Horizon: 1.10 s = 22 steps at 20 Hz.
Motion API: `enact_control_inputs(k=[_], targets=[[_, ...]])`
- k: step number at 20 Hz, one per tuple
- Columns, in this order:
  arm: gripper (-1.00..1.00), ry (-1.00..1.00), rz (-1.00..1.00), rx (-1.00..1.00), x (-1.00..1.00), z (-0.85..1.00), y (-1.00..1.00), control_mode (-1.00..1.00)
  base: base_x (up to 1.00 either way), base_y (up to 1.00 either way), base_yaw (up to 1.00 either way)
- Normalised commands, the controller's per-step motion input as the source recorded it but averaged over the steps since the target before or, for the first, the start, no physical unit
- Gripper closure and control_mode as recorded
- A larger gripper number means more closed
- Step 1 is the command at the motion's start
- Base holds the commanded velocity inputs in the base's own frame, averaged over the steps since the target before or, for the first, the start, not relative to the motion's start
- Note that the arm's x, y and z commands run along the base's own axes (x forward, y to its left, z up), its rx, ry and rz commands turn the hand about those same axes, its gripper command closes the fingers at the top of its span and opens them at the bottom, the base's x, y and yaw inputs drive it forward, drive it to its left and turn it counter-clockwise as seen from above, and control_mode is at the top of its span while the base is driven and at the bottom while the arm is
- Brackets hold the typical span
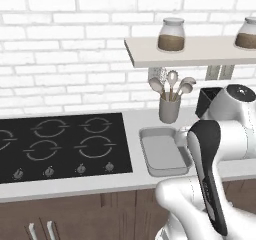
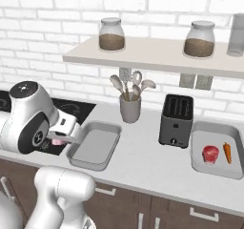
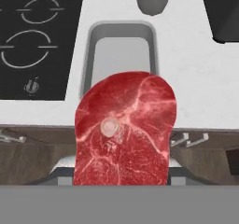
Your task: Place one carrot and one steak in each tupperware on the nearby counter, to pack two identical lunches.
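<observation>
Hand view: a raw red steak point(image 3: 122, 129) fills the lower middle, clamped in the end effector, whose fingertips are hidden behind the meat. Beyond it lies an empty light-grey tupperware point(image 3: 122, 50) on the pale bench point(image 3: 186, 78), just right of the black stovetop point(image 3: 37, 41).

In the right base view the end effector point(image 2: 59, 138) hangs just left of that near tupperware point(image 2: 95, 147), over the bench edge beside the stovetop, with a bit of pink meat showing between its fingers. Behind the tray stands a grey utensil holder point(image 2: 130, 109) with spoons; to its right sits a black toaster point(image 2: 176, 120). Further right, a 2nd tupperware point(image 2: 217, 171) holds 1 steak point(image 2: 210, 154) and 1 carrot point(image 2: 227, 152), side by side. 2 jars point(image 2: 111, 34) stand on the wall shelf point(image 2: 157, 56).
</observation>
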Motion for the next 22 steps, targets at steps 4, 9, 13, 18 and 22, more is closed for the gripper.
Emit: enact_control_inputs(k=[4,9,13,18,22], targets=[[1.00,0.12,0.00,0.00,0.51,-0.76,0.00,-1.00,0.00,0.00,0.00],[1.00,0.02,0.00,0.00,0.43,-0.49,0.00,-1.00,0.00,0.00,0.00],[1.00,-0.03,0.02,0.00,0.53,-0.54,0.00,-1.00,0.00,0.00,0.00],[1.00,-0.02,0.01,0.00,0.39,-0.48,0.05,-1.00,0.00,0.00,0.00],[1.00,0.00,0.00,0.00,0.36,-0.38,0.12,-1.00,0.00,0.00,0.00]])
